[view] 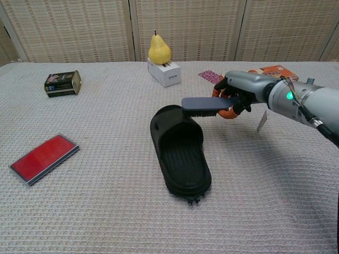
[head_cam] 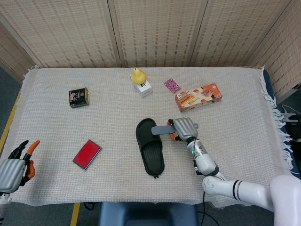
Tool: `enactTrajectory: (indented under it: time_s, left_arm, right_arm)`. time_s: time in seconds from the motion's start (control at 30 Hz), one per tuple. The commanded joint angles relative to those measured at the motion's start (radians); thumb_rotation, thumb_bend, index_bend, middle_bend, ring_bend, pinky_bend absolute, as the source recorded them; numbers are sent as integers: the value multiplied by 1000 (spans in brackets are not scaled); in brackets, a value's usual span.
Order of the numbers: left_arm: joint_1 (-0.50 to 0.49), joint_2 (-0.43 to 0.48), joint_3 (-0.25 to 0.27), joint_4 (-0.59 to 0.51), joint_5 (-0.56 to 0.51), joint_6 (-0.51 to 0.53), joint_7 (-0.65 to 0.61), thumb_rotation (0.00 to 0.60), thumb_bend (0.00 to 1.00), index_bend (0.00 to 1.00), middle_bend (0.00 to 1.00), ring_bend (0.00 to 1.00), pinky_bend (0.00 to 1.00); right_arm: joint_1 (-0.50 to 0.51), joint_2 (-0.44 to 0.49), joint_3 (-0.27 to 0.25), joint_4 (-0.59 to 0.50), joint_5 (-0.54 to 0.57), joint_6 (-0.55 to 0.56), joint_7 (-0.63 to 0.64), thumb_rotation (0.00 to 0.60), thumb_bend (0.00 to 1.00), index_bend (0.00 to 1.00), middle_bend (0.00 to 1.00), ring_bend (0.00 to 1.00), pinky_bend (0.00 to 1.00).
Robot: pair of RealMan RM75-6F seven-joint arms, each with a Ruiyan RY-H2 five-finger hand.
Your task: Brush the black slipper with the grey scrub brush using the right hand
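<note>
The black slipper (head_cam: 150, 146) (view: 181, 152) lies near the table's middle, toe end toward the far side. My right hand (head_cam: 184, 128) (view: 239, 93) grips the grey scrub brush (head_cam: 161, 130) (view: 204, 104) by its handle. The brush head points left, bristles down, over the slipper's far right rim; whether it touches is unclear. My left hand (head_cam: 14, 165) hangs off the table's near left corner, fingers apart, holding nothing; only the head view shows it.
A red flat case (head_cam: 87, 154) (view: 43, 158) lies left of the slipper. Further back are a small dark tin (head_cam: 78, 97) (view: 62, 83), a pear on a white box (head_cam: 140, 81) (view: 161, 59), a patterned packet (head_cam: 172, 85) and an orange box (head_cam: 198, 96).
</note>
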Motion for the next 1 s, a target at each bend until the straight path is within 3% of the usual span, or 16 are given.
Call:
enactTrajectory:
  time_s: [0.03,0.43,0.73,1.0]
  left_arm:
    - [-1,0,0,1,0,-1,-2,600,438,0,0,0,171]
    - [4,3,2,1,9,12,-6,600,439,0,0,0,173]
    - [3,-1,5,-2,13,9,6,600,439,0,0,0,174]
    - [-1,-4,3,-7,13,7,14,600,439,0,0,0,175]
  right_arm:
    - [13,-9,6,0,3,-5,-4,600,401,832,575,511,672]
    - [56,-51,2,20,39,-10,-44,600,401,832,575,511,672]
    - [23,8,-35,-21,58,28,-79,600,401,832,575,511,672]
    - [16,35,-37,-47,61,31,-74,600,401,831,575,511,672]
